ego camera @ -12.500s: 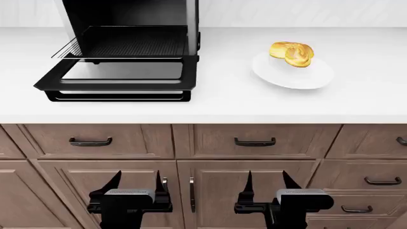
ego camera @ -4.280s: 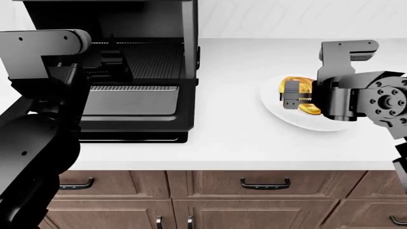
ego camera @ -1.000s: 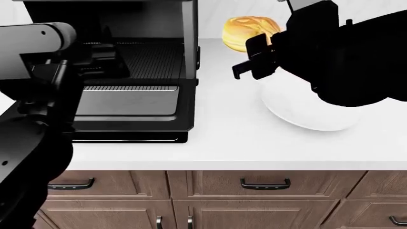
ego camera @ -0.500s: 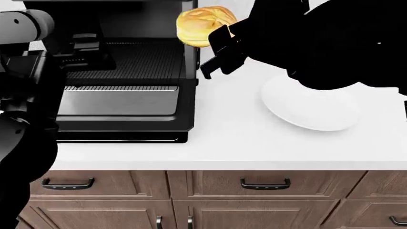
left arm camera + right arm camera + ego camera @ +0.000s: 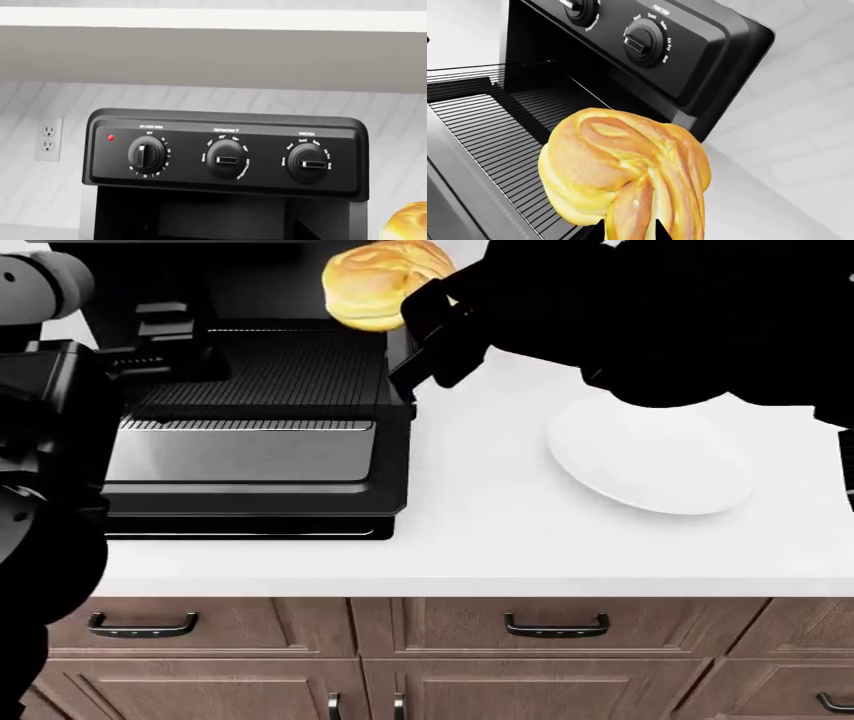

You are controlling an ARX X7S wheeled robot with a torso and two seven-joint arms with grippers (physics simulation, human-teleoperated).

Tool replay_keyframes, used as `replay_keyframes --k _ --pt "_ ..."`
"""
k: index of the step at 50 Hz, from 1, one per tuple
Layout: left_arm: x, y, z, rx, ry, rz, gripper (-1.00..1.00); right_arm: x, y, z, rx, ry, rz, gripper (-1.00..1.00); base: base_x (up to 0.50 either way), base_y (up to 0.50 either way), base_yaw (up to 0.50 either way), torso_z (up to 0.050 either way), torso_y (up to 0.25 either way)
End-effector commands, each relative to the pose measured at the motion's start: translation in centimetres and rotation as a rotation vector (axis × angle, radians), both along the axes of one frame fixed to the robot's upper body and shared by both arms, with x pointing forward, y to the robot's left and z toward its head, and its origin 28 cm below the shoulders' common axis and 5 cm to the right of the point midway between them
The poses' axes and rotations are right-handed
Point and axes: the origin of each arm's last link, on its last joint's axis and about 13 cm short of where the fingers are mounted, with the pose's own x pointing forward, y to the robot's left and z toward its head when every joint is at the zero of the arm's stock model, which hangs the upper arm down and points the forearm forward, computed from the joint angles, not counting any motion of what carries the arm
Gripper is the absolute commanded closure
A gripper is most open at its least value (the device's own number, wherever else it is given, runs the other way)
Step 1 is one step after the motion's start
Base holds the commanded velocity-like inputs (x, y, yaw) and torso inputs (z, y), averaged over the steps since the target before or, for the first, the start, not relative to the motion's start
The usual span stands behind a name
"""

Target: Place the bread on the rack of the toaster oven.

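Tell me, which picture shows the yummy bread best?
The right wrist view: the bread fills the middle, close up, with its twisted folds clear, above the rack. The head view shows it small, near the top edge, beside the right arm. The left wrist view catches only a sliver at one corner.

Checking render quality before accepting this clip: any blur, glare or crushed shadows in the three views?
Head view: the right arm renders as a flat black mass without detail; counter near-white. Right wrist view: the bread sharp, glossy highlights. Left wrist view: the toaster oven evenly lit; dial lettering soft.
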Motion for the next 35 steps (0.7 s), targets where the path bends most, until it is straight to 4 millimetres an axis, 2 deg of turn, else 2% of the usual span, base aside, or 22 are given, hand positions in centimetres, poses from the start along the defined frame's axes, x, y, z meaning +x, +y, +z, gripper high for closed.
replay_keyframes --k 1,13,32,33,35 --pt "0.1 0.0 -0.3 -0.001 0.006 0.0 -1.0 1.2 0.5 0.6 -0.016 -0.013 0.031 1.0 0.0 0.0 0.0 0.0 0.0" --pt "0.1 0.0 -0.4 -0.005 0.013 -0.002 -1.0 2.6 1.2 0.5 -0.03 -0.011 0.092 1.0 0.0 0.0 0.0 0.0 0.0" --pt "0.2 -0.1 -0.4 -0.006 0.008 -0.002 -1.0 1.2 1.8 0.8 -0.035 -0.013 0.172 1.0 0.0 0.0 0.0 0.0 0.0" --pt "0.2 -0.1 -0.4 -0.006 0.008 -0.001 -1.0 1.1 1.9 1.3 -0.036 -0.014 0.173 1.0 0.0 0.0 0.0 0.0 0.0" --pt "0.2 -0.1 -0.5 -0.006 0.009 -0.002 -1.0 1.3 1.9 0.8 -0.036 -0.013 0.177 1.0 0.0 0.0 0.0 0.0 0.0"
